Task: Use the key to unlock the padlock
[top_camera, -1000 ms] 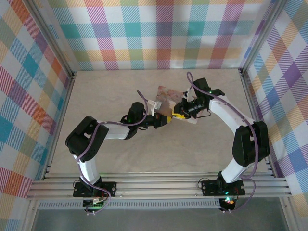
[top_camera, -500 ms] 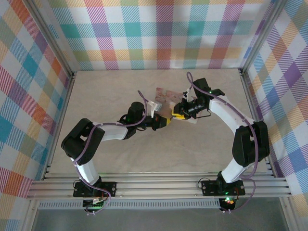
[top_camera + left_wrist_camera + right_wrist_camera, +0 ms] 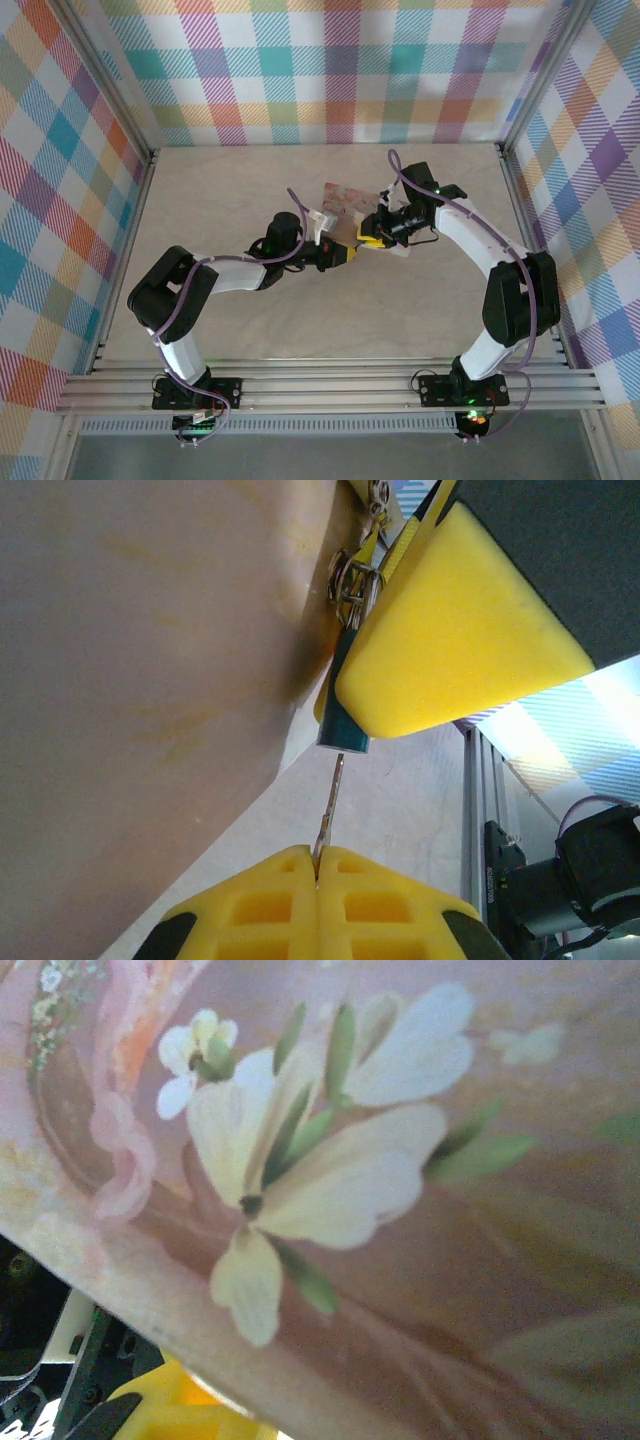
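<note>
Your left claw (image 3: 318, 858) is pressed together on the key (image 3: 330, 805). The two yellow pads meet with no gap, and the thin grey blade stands up out of the seam between them. The blade points at the underside of the padlock (image 3: 345, 730), and its tip reaches the bottom face of the blue body. You cannot tell from the left wrist view whether the tip has entered the keyhole.

Your right claw (image 3: 368, 238) is clamped on the padlock. One broad yellow pad (image 3: 450, 640) lies flat over the blue body, and a sliver of yellow shows on the body's other side. The lower end of the padlock sticks out below the pad, and its silvery shackle (image 3: 350, 580) shows above, hooked through a small metal fitting on the box (image 3: 150, 680).

From above, both claws meet near the middle of the tabletop (image 3: 250, 320), your left claw (image 3: 347, 254) just beside your right. The pink box (image 3: 348, 197) lies just behind them. In the right wrist view the box's flower picture (image 3: 300, 1160) sits very close to the lens.
</note>
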Robot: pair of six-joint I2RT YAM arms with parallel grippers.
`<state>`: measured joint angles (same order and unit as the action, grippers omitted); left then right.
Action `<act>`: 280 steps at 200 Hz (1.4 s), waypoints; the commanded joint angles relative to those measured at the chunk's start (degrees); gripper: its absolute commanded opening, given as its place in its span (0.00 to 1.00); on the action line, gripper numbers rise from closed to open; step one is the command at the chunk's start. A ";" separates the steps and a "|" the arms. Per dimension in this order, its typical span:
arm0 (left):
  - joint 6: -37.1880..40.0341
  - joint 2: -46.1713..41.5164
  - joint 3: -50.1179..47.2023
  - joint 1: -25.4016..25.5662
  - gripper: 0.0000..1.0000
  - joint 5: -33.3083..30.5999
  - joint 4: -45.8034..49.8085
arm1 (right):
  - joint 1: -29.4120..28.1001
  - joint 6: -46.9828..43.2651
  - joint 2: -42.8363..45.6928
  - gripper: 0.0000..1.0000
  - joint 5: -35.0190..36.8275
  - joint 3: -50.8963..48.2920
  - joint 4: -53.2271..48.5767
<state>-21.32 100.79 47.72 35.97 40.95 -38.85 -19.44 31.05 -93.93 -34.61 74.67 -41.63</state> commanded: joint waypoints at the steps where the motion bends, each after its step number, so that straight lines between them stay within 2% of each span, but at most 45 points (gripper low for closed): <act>1: -0.96 -1.05 0.86 0.50 0.00 -0.16 -2.35 | 0.21 -1.12 2.26 0.00 -4.52 1.64 1.37; 59: -2.38 -1.04 1.16 0.37 0.00 -1.21 -3.41 | 0.20 -0.72 2.53 0.00 -4.96 0.91 1.61; 114: -10.57 -0.15 1.59 0.57 0.00 -2.03 -10.03 | 0.19 -0.01 2.99 0.00 -4.48 -0.36 2.50; 189: -6.42 -0.78 1.64 3.11 0.00 -6.81 -7.77 | 0.02 0.95 3.14 0.00 -2.96 0.56 0.72; 280: 6.50 -5.69 4.59 5.98 0.00 -11.08 6.76 | -0.84 0.77 1.35 0.00 -1.33 3.19 -3.63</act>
<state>-19.99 98.35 49.39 40.66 30.39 -33.26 -18.98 32.36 -93.17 -33.01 74.89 -44.14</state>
